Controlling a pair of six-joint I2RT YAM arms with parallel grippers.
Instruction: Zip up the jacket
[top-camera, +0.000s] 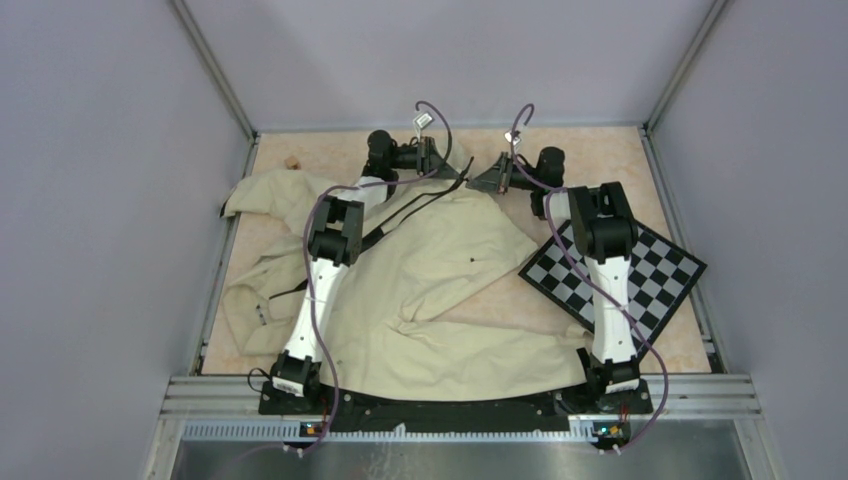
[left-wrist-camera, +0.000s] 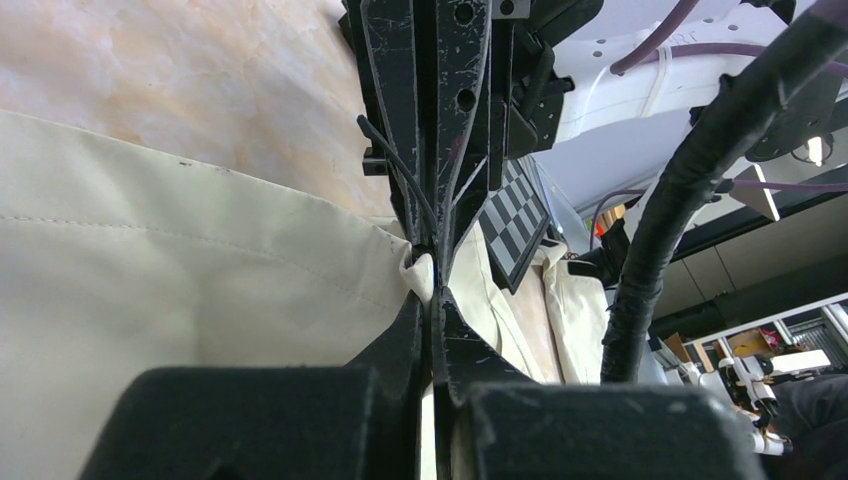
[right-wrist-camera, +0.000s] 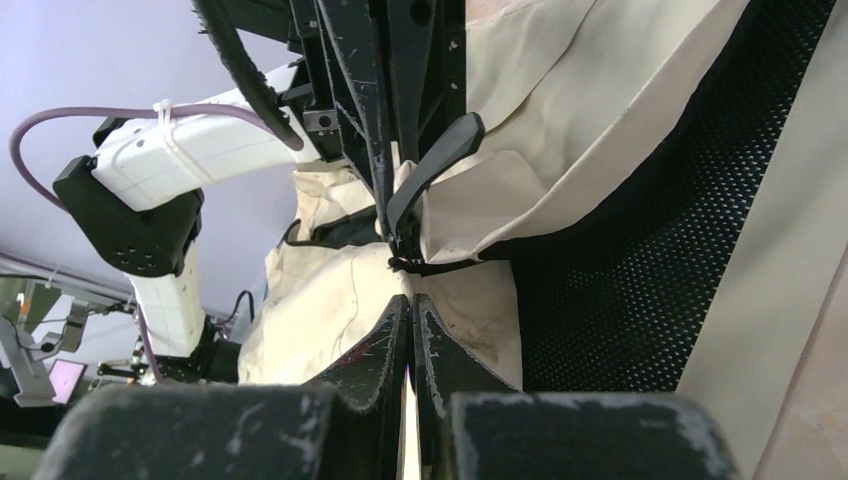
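Between the two sets of fingertips, which meet nose to nose, a raised edge of the jacket is bunched. The left gripper has its fingers pressed together on a peak of that cream cloth. The right gripper is pressed tight too, a black strip touching its tips; whether it grips it I cannot tell. Back from the fingers, the jacket spreads across the table.

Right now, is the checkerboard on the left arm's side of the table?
No, the checkerboard lies on the right, beside the jacket, under the right arm.
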